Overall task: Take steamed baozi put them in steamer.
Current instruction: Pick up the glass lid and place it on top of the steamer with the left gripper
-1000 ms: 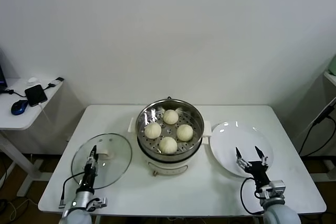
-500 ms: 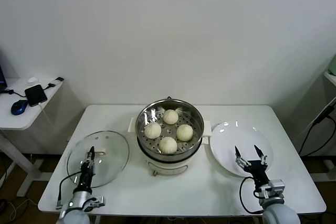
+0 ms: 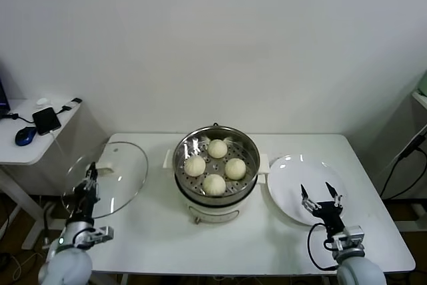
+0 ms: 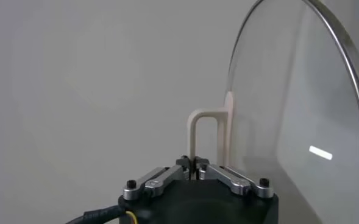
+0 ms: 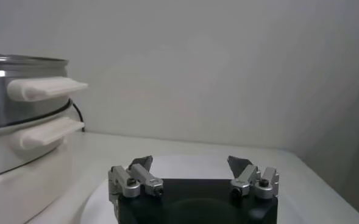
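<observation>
— Lid [image 3: 107,177] first: we have it by its cream handle [image 4: 205,133], left gripper [image 3: 88,179] clamped tight on it at the table's left edge, glass tilted up off the surface.

— Where do the buns sit from there?

— To our right. All four steamed baozi [image 3: 214,183] lie on the tray in the steamer [image 3: 216,165], mid-table.

— And beyond?

— Right gripper [image 3: 319,197] hovers over the white plate [image 3: 287,171], jaws spread wide, holding nothing. We judge the left arm does the covering.
</observation>
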You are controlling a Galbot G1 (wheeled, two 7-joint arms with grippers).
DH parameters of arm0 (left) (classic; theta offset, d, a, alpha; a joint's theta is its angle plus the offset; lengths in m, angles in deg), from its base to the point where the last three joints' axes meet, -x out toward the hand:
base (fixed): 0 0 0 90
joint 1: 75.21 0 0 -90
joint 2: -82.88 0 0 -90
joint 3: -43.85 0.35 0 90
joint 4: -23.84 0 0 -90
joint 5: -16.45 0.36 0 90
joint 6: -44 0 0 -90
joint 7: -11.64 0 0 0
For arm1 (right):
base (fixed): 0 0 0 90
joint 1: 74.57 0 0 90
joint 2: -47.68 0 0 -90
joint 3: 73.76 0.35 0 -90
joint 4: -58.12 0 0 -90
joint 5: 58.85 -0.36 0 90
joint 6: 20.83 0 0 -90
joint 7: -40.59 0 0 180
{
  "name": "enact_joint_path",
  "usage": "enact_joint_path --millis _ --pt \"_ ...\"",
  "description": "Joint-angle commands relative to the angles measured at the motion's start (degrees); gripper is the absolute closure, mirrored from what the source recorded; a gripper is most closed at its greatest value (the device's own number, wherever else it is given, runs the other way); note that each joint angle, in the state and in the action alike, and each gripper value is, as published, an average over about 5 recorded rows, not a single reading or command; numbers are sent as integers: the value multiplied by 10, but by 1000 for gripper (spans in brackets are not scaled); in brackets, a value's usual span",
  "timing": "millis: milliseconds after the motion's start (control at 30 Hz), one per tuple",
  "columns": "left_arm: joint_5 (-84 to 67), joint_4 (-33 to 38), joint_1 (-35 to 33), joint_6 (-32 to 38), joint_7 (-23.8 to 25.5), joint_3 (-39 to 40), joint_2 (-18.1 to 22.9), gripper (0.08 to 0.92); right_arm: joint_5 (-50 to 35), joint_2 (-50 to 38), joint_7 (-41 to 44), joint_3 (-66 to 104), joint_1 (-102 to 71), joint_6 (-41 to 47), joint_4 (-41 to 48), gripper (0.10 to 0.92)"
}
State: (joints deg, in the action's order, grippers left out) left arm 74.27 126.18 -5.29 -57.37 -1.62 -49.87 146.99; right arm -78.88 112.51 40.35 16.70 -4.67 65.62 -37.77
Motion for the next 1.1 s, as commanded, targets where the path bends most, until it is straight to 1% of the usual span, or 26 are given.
enact_joint_path --millis 33,133,233,333,433,533,600,733,767,900,1100 --pt "-81 110 -30 -37 75 -21 -41 868 14 3 11 4 -5 6 0 203" --pt "-75 169 -6 -87 129 -2 -50 868 16 4 17 3 -9 -3 2 203" --pt "-53 205 29 -135 165 46 -50 868 18 4 24 1 -11 -17 7 203" --pt "-6 217 69 -179 190 115 -43 868 18 4 27 -3 -8 -39 17 203" --pt "46 216 110 -226 218 193 -26 868 17 7 27 -4 -3 -60 28 203" --pt "99 209 142 -264 248 259 4 868 18 13 32 0 -1 -72 37 203" --pt "135 205 156 -276 264 292 29 868 19 16 36 3 -2 -78 41 203" --pt "216 184 179 -283 285 350 99 868 19 17 38 9 -6 -88 48 203" --pt "237 176 184 -283 287 364 117 868 19 17 39 10 -7 -91 50 203" --pt "295 143 197 -285 290 400 170 868 17 19 43 17 -12 -98 57 203" --pt "325 85 206 -288 283 432 229 868 15 22 44 24 -17 -109 64 203"
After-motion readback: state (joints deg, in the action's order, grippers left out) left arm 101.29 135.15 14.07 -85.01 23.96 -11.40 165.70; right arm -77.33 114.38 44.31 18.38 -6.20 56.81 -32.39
